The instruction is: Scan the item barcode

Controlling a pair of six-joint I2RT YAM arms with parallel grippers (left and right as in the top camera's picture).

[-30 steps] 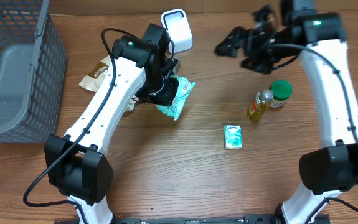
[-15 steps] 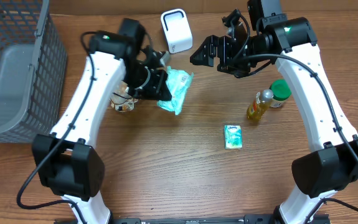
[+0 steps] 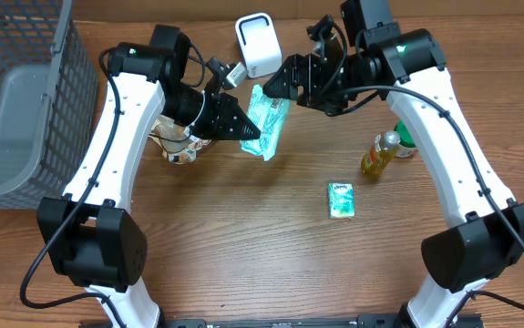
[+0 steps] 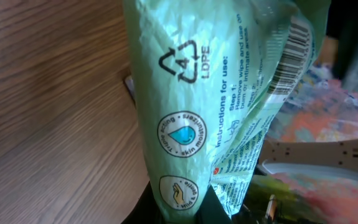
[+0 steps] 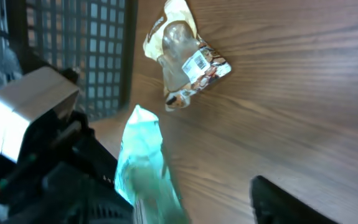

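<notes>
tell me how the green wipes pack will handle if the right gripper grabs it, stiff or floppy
Probably floppy: the green wipes pack is soft film, creased and folded in the left wrist view. Likely light for its size, as the left gripper holds it up by one edge. The glossy film could slip in a shallow pinch.

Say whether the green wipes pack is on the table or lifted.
Lifted. The left gripper is shut on the green wipes pack, holding it in the air above the table.

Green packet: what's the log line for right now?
left gripper: shut on green packet | green packet: held up near scanner | right gripper: open, beside green packet
</notes>
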